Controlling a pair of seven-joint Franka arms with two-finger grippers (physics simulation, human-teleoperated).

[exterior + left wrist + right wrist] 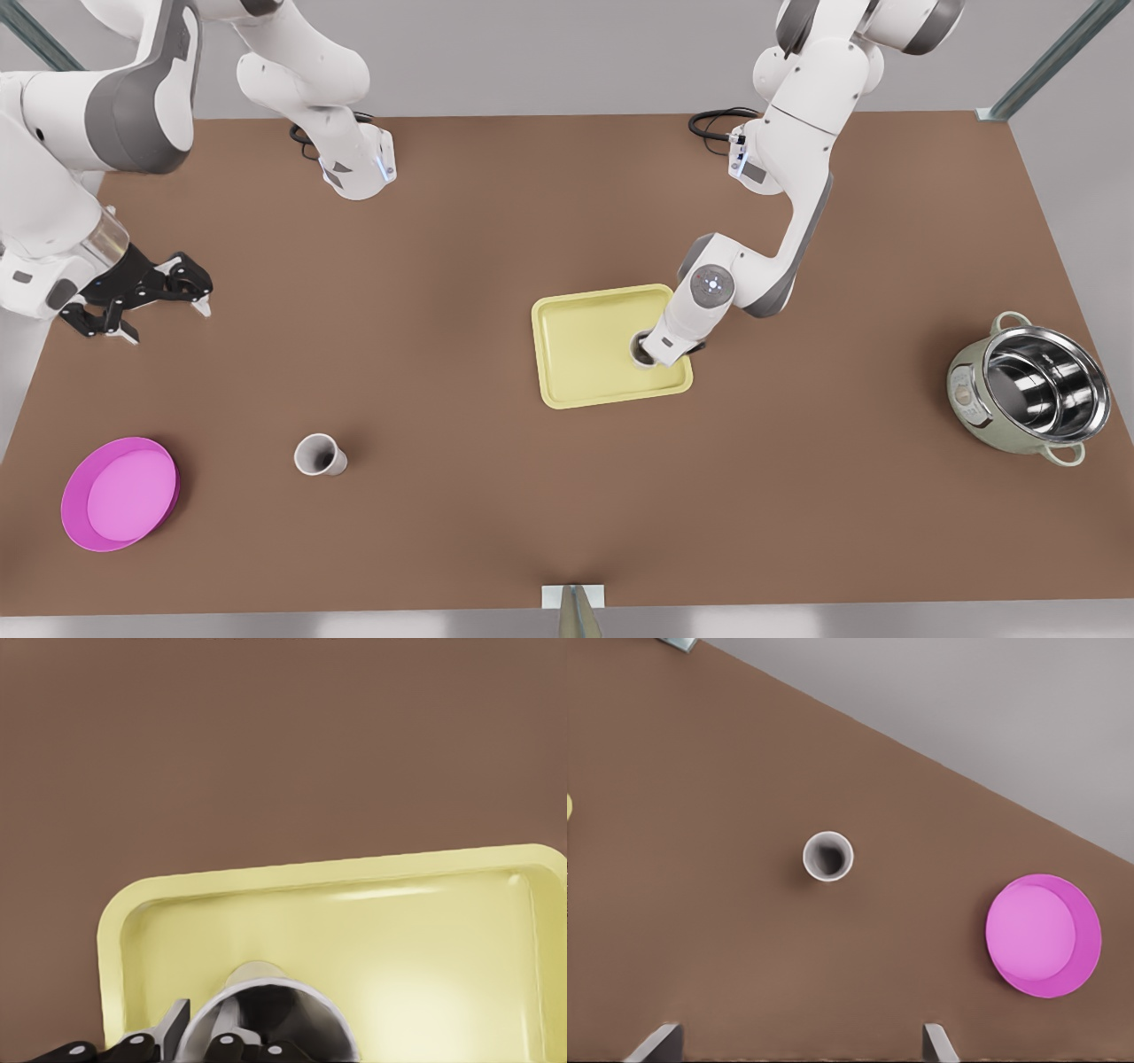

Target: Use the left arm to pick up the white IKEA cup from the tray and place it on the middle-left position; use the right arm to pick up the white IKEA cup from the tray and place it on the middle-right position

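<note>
A white IKEA cup (638, 347) stands upright near the right edge of the pale yellow tray (585, 354) in the front view. My left gripper (651, 351) is down on it. In the left wrist view one finger sits outside the cup (283, 1019) and one inside, so the left gripper (199, 1029) is shut on the cup's wall above the tray (399, 948). A second white cup (317, 455) stands on bare table toward the front view's left. My right gripper (168, 323) hangs open at the far left, well off that cup (827, 856); the right gripper (797, 1045) holds nothing.
A round magenta dish (120, 494) lies at the front view's lower left, near the placed cup; the dish (1043, 935) also appears in the right wrist view. A steel pot (1032, 390) stands at the right edge. Brown tabletop surrounds the tray.
</note>
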